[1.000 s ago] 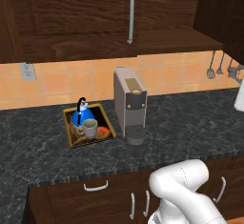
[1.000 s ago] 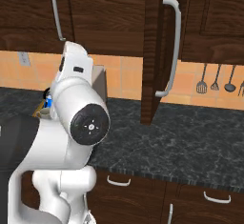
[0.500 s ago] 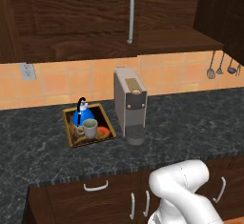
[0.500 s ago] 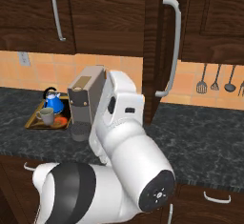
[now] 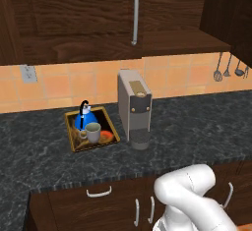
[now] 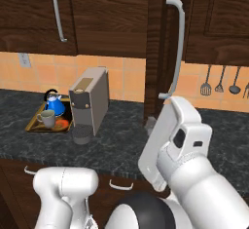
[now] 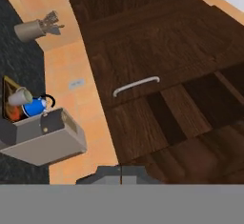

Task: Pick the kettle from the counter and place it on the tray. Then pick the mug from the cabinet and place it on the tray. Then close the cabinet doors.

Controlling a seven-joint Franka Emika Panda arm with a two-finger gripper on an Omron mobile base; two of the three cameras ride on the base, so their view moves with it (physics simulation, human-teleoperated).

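Door (image 6: 156, 52) on the right is open: stiff, hinged, light to swing; push near its bar handle (image 6: 176, 47). Hand shut, empty. Kettle (image 5: 86, 118) and mug (image 5: 92, 132) sit on tray (image 5: 72, 137).

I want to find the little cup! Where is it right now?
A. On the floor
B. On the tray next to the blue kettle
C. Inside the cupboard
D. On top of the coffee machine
B: the cup stands on the tray, right in front of the blue kettle, left of the coffee machine.

Blue kettle (image 5: 88, 118), beige mug (image 5: 92, 132), both on tray (image 5: 73, 137)
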